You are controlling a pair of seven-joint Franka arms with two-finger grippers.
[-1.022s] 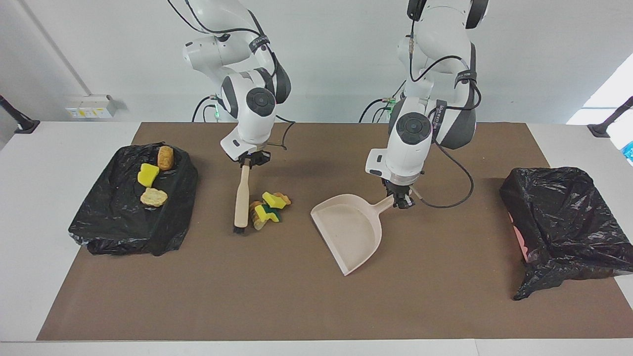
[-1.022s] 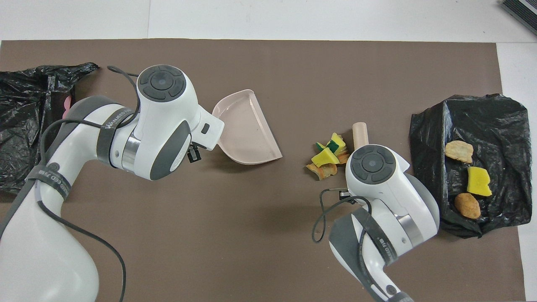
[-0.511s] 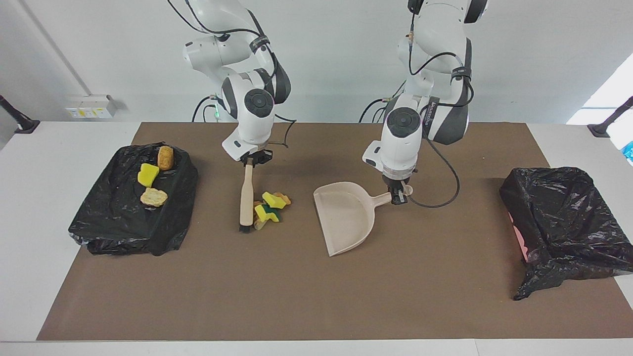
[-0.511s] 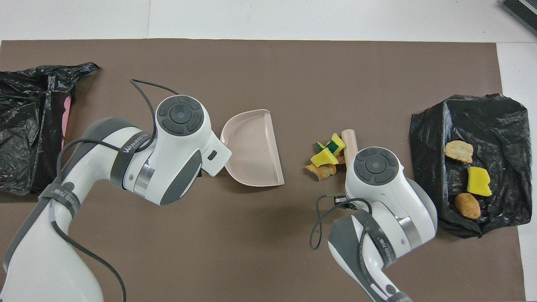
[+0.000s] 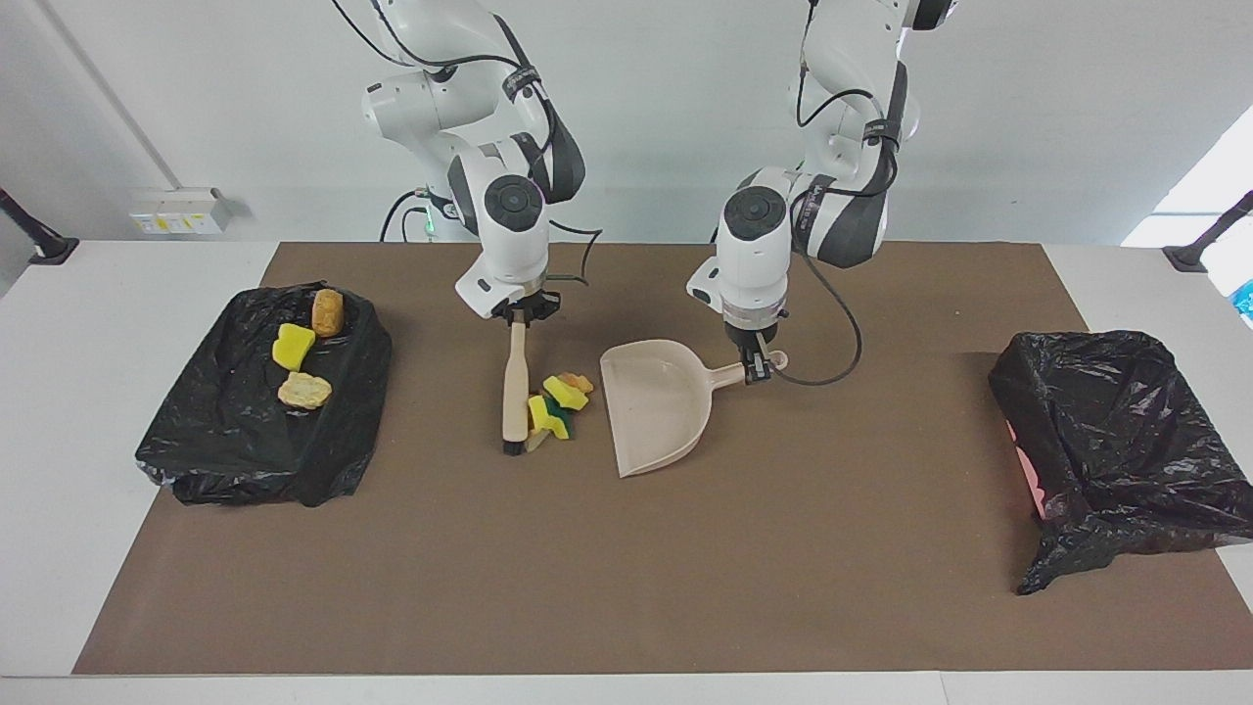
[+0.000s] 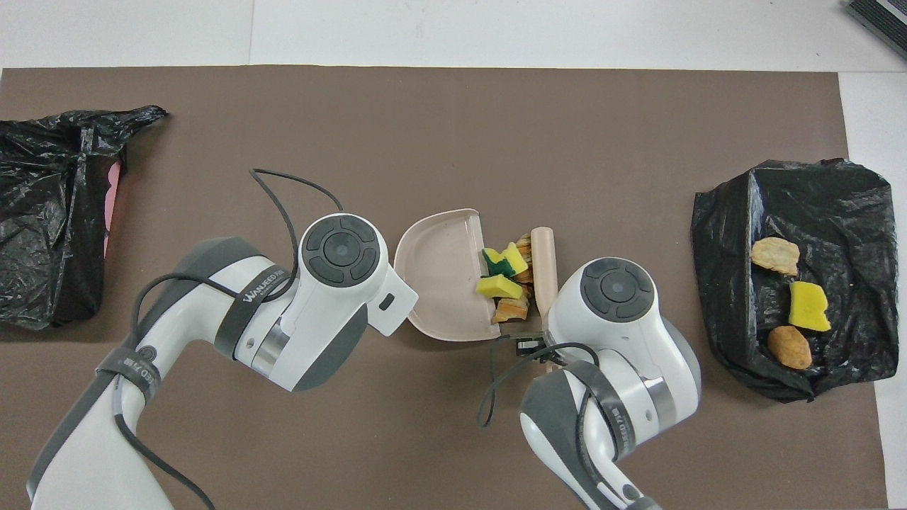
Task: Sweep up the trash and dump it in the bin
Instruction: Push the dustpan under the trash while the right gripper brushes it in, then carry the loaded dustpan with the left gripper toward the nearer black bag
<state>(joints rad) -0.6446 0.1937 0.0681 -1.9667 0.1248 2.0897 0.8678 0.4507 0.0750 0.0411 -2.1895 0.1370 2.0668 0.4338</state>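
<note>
A brown mat point(image 5: 626, 548) covers the table, with a black-bagged bin point(image 5: 1116, 441) at the left arm's end and a flatter black bag point(image 5: 245, 431) at the right arm's end, on which three scraps point(image 5: 299, 357) lie. Mid-table, the left gripper point(image 5: 756, 370) is clamped tight on the handle of the beige dustpan point(image 5: 651, 406), whose open mouth faces the trash point(image 5: 556, 403). The right gripper point(image 5: 526, 314) is closed partway on the top of the beige brush point(image 5: 513, 392), which slants down to the mat with its dark bristles on it, just beside the pile. The trash, yellow, green and tan pieces, sits squeezed between brush and dustpan lip, touching both in the overhead view point(image 6: 504, 276). From above, both grippers are hidden under their own wrists, and most of the brush handle point(image 6: 544, 265) is covered by the right arm.
</note>
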